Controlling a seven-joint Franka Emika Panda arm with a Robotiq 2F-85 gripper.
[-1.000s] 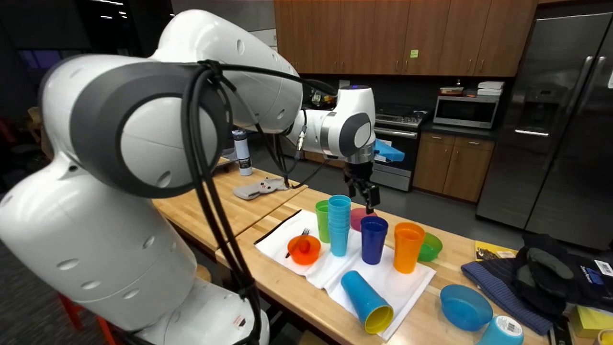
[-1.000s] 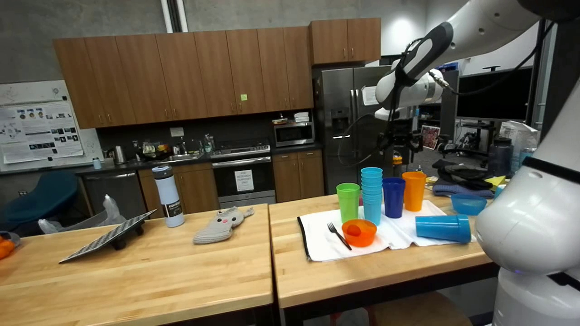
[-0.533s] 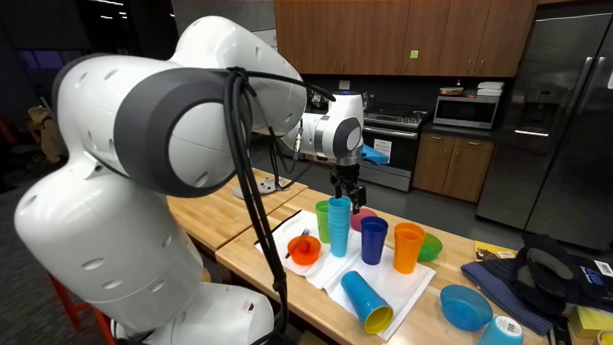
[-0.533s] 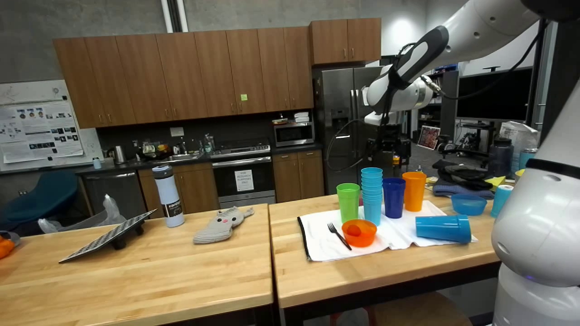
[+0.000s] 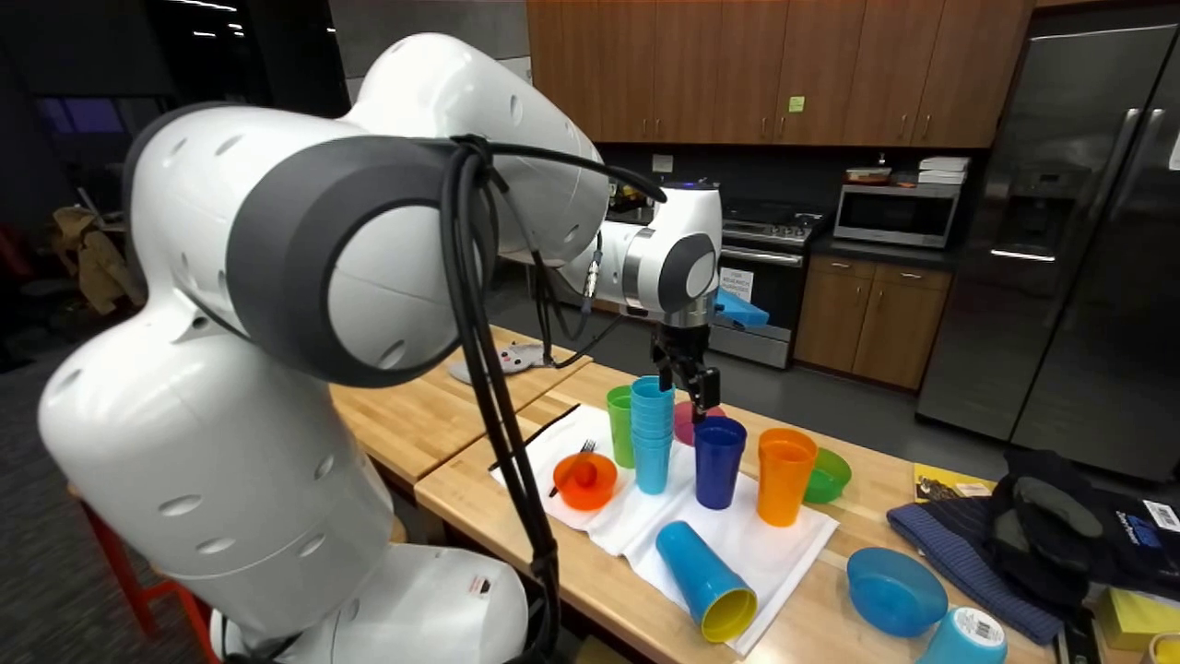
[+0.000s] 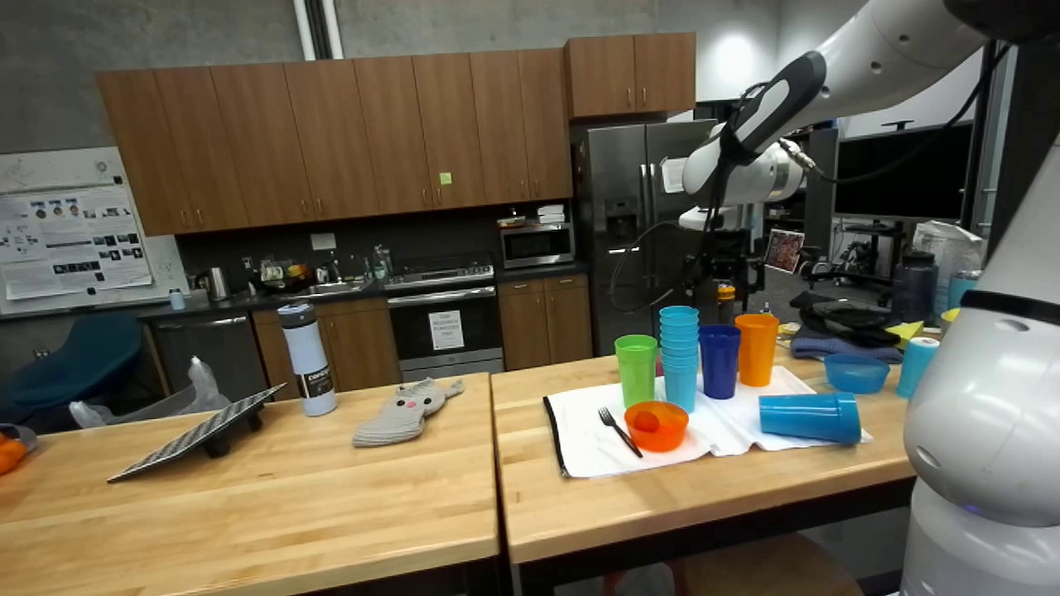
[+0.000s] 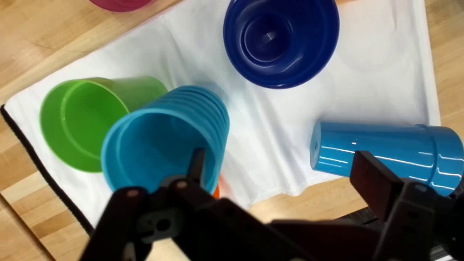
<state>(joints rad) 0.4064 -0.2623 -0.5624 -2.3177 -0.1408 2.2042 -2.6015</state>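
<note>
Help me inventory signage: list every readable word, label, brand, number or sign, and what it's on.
"FOR RESEARCH PURPOSES ONLY": paper sign on the oven door.
Too small or blurred to read: wall poster, fridge paper, green note, robot base label, bottle lettering, cup sticker, yellow packet, black package.

Wooden counter [image 5: 820,618] before me, white cloth [image 5: 636,521] on it, pink bowl [image 5: 684,429] off the cloth toward one o'clock, green bowl [image 5: 831,478] past two, blue bowl [image 5: 897,592] near four.
</note>
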